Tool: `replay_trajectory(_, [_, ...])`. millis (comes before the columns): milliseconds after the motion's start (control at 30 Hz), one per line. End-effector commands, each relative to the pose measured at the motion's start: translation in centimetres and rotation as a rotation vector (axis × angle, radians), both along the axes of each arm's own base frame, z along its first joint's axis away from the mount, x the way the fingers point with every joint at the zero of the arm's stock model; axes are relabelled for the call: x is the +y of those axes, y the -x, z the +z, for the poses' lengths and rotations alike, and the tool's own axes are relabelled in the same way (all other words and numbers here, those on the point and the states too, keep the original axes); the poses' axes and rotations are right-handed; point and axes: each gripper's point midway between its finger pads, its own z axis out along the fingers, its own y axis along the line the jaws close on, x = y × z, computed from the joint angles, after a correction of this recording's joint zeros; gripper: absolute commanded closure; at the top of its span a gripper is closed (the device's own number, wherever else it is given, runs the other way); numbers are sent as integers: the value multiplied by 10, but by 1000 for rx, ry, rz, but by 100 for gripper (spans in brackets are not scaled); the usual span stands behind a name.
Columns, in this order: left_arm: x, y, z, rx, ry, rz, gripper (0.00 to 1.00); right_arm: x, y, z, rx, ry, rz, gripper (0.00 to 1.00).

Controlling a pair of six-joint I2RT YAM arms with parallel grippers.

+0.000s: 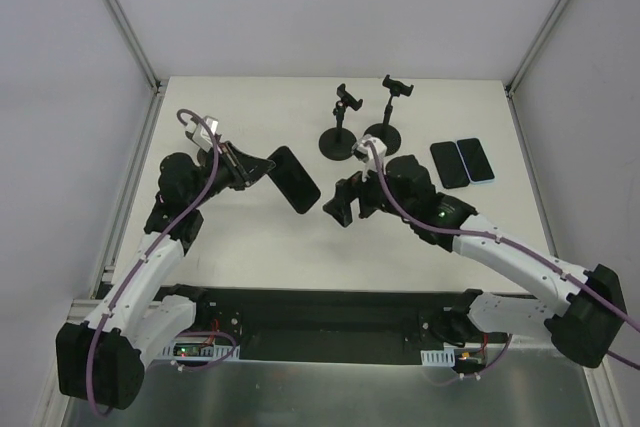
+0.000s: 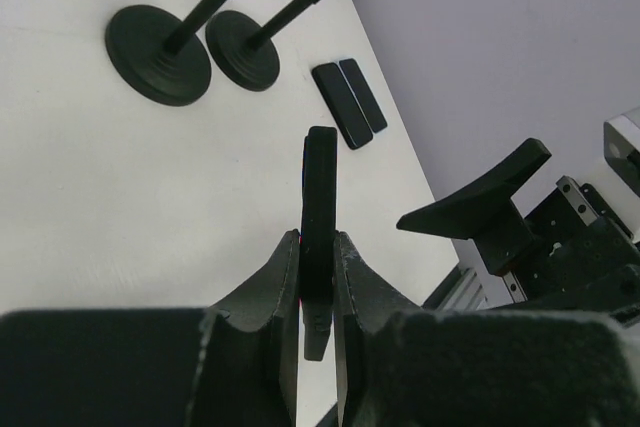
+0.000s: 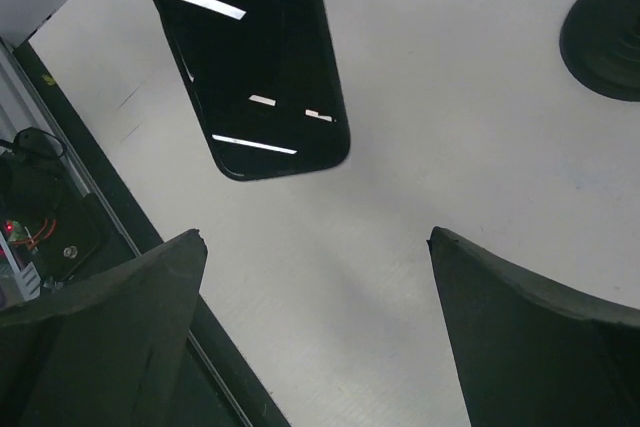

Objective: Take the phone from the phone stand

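My left gripper (image 1: 258, 169) is shut on a black phone (image 1: 296, 180), gripping one end so that the phone sticks out toward the table's middle. In the left wrist view the phone (image 2: 320, 197) stands edge-on between the gripper's (image 2: 318, 252) two fingers. Two black phone stands (image 1: 340, 125) (image 1: 388, 112) stand at the back, both clamps empty; they show in the left wrist view too (image 2: 160, 65) (image 2: 245, 59). My right gripper (image 1: 345, 202) is open and empty, just right of the phone. In the right wrist view (image 3: 315, 237) the phone's glossy screen (image 3: 245, 57) lies ahead of its tips.
Two more phones lie flat side by side at the right: a black one (image 1: 449, 164) and a light-blue-edged one (image 1: 477, 159), also seen in the left wrist view (image 2: 348, 102). A stand base (image 3: 605, 37) is at the right wrist view's upper right. The table's front edge (image 3: 110, 197) is close.
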Motion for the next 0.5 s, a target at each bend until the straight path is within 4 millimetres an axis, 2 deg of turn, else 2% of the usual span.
replay_trajectory(0, [-9, 10, 20, -56, 55, 3, 100, 27, -2, 33, -144, 7, 10, 4])
replay_trajectory(467, [-25, 27, 24, -65, 69, -30, 100, 68, 8, 30, -199, 81, 47, 4])
